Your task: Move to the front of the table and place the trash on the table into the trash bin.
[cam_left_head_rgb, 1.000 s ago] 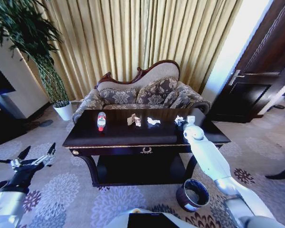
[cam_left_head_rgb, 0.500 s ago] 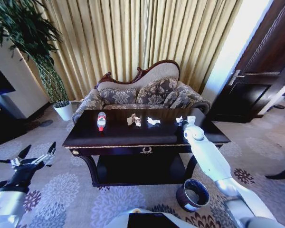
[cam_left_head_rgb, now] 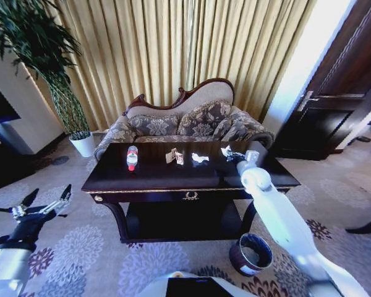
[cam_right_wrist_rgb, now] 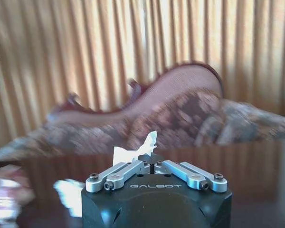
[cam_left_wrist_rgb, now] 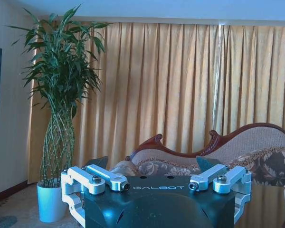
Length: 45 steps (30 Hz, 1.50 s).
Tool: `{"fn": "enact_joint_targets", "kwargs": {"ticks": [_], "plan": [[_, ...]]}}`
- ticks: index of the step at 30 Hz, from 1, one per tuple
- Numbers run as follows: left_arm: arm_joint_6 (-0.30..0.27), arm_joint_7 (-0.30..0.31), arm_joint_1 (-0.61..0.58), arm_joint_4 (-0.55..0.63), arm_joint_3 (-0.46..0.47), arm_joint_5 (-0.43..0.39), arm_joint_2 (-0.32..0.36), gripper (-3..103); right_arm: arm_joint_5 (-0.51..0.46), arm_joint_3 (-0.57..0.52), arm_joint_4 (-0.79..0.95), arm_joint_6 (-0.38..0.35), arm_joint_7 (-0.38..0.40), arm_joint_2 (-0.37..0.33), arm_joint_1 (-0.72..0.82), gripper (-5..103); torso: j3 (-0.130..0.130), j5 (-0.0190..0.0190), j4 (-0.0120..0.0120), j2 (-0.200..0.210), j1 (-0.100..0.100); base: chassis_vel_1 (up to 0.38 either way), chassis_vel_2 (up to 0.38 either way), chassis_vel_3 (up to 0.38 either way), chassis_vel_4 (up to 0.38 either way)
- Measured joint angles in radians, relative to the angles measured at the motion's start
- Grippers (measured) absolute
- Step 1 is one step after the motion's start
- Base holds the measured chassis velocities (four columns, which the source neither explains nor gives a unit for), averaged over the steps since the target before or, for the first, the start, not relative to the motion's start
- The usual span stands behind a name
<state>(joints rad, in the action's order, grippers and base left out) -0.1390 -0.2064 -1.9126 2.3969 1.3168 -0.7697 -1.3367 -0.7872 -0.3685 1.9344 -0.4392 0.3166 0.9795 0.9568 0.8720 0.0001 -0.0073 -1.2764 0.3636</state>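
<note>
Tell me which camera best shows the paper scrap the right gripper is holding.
The right wrist view: the white paper scrap sticks up from the right gripper, whose fingers are pinched shut on it. The head view shows it as a small white speck over the table. The left wrist view faces the sofa instead.

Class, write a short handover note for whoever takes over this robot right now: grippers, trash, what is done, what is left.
Right gripper: shut on a white paper scrap, raised over the table at its right end.
Left gripper: open, idle, low at the robot's left.
On the table: bottle, carton, another paper scrap.
Trash bin: on the floor by the table's front right leg.
Done: one scrap picked up.
Left: drop it in the bin, then clear the rest.
</note>
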Motion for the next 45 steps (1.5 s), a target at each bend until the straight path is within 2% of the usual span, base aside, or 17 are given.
{"fn": "enact_joint_targets", "kwargs": {"ticks": [6,8,12,13,17,23,27,31,45], "plan": [[-0.017,0.007,0.014,-0.006,0.008,-0.007,0.024,100,0.025,-0.128,0.244,0.023,-0.056,-0.003,0.249,0,0.000,-0.0004,-0.0006,0.000,0.000,0.000,0.000,0.000,0.000],[-0.018,0.008,0.015,-0.007,0.006,-0.007,0.026,100,0.040,-0.152,0.274,0.032,-0.063,0.002,0.281,0,0.000,-0.0002,-0.0005,0.000,0.000,0.000,0.000,0.000,0.000],[-0.033,0.015,0.029,-0.011,-0.012,-0.006,0.035,100,0.139,-0.210,0.372,0.086,-0.096,0.034,0.393,0,0.000,-0.0001,-0.0001,0.000,0.000,0.000,0.000,0.000,0.000],[-0.033,0.015,0.029,-0.011,-0.012,-0.006,0.035,100,0.139,-0.210,0.372,0.086,-0.096,0.034,0.393,0,0.000,-0.0001,-0.0001,0.000,0.000,0.000,0.000,0.000,0.000],[-0.057,0.034,0.049,-0.013,-0.035,-0.005,0.052,100,0.244,-0.249,0.388,0.135,-0.129,0.068,0.476,0,0.000,-0.0002,-0.0002,0.000,0.000,0.000,0.000,0.000,0.000],[-0.090,0.046,0.056,-0.003,-0.038,-0.003,0.071,100,0.256,-0.277,0.375,0.137,-0.140,0.072,0.509,0,0.000,0.0000,-0.0002,0.000,0.000,0.000,0.000,0.000,0.000],[-0.142,0.070,0.062,0.016,-0.031,-0.001,0.089,100,0.253,-0.281,0.369,0.122,-0.140,0.069,0.517,0,0.000,-0.0001,0.0000,0.000,0.000,0.000,0.000,0.000,0.000],[-0.165,0.084,0.069,0.028,-0.028,0.000,0.092,100,0.253,-0.280,0.369,0.118,-0.140,0.076,0.521,0,0.000,-0.0001,0.0000,0.000,0.000,0.000,0.000,0.000,0.000],[-0.208,0.096,0.085,0.078,-0.028,0.012,0.074,100,0.239,-0.318,0.372,0.123,-0.143,0.078,0.549,0,0.000,0.0000,-0.0001,0.000,0.000,0.037,-0.034,-0.035,0.036]]}}
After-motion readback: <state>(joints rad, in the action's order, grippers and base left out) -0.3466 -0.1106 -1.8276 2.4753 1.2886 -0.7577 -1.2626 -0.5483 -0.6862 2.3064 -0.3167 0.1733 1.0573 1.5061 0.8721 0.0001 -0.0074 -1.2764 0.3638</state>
